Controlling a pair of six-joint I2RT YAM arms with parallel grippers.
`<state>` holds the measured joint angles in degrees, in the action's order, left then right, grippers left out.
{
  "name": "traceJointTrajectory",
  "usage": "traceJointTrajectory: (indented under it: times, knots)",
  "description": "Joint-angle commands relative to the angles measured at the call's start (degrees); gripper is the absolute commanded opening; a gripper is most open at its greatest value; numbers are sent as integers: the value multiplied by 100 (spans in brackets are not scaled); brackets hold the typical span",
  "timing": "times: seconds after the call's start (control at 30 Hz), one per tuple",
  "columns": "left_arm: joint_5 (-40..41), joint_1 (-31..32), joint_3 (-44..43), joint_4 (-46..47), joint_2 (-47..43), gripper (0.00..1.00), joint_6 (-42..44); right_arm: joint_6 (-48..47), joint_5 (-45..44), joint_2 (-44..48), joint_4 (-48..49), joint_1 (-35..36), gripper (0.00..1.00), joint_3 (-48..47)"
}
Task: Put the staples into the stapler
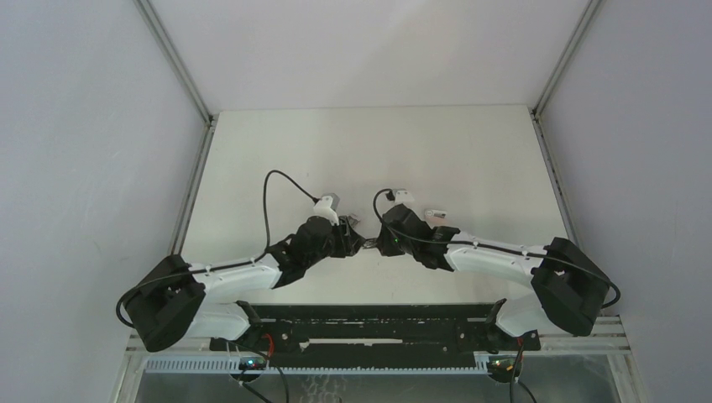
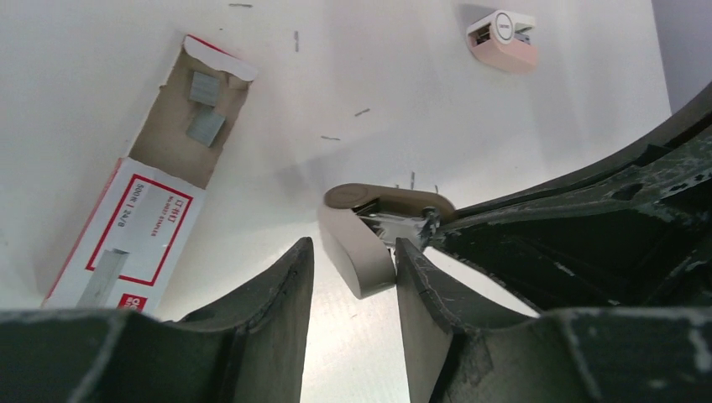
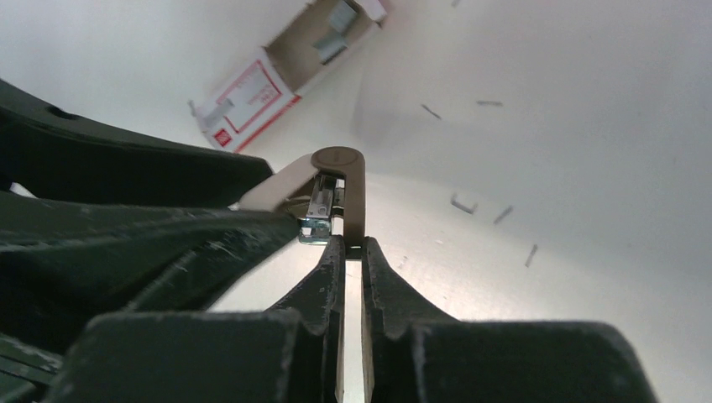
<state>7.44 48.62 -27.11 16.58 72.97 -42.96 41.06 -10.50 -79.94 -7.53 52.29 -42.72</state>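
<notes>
The stapler (image 2: 359, 260) is a small taupe piece hinged open into two arms, with a silver channel between them. My right gripper (image 3: 353, 245) is shut on one thin arm of the stapler (image 3: 337, 161) and holds it up off the table. My left gripper (image 2: 353, 252) is open with the other arm between its fingers: the arm rests against the right finger and a narrow gap shows on the left. The staples box (image 2: 134, 227), white with red print, lies to the left with its tray (image 2: 197, 117) slid out and silver strips in it. In the top view both grippers (image 1: 367, 243) meet at mid-table.
Loose single staples (image 2: 363, 112) are scattered on the white table. A small pink and white object (image 2: 502, 38) lies farther off, seen in the top view by the right arm (image 1: 437, 217). The staples box (image 3: 252, 96) lies beyond the stapler in the right wrist view.
</notes>
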Motion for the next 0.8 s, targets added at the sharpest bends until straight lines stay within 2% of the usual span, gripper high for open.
traceJointTrajectory:
  times: [0.0, 0.43, 0.77]
  knots:
    - [149, -137, 129, 56, -28, 44, 24, -11, -119, 51, -144, -68, 0, -114]
    - [122, -183, 230, 4, 28, 43, 86, -68, 180, 176, -169, -290, 0, -114]
    - [237, -341, 565, -6, -113, 43, 104, -278, 1774, 601, -30, -1010, 0, 15]
